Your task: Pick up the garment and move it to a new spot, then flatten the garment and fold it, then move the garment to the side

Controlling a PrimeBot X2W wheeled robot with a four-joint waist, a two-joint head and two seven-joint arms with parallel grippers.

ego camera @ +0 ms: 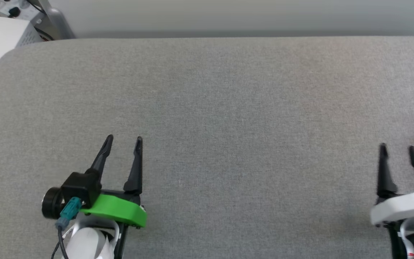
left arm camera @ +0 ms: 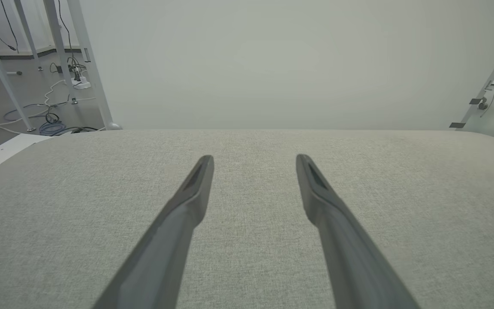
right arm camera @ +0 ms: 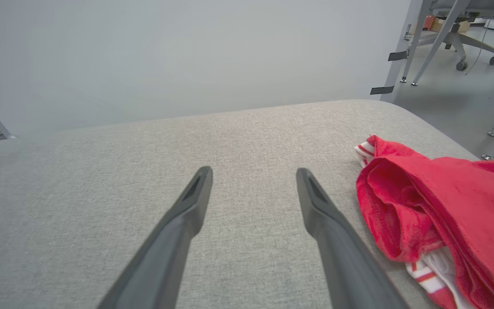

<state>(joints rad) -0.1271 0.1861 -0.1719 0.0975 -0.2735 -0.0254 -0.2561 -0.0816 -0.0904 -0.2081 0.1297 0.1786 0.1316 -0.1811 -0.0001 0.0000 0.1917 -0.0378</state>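
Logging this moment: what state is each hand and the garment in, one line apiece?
left hand: open, holding nothing.
right hand: open, holding nothing.
garment: crumpled and unfolded on the grey surface, to the right of the right hand, not held.

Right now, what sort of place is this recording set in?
Probably a lab or workshop: a grey fabric-covered table, loose cables and a power strip beside metal frame legs, and a wheeled office chair.
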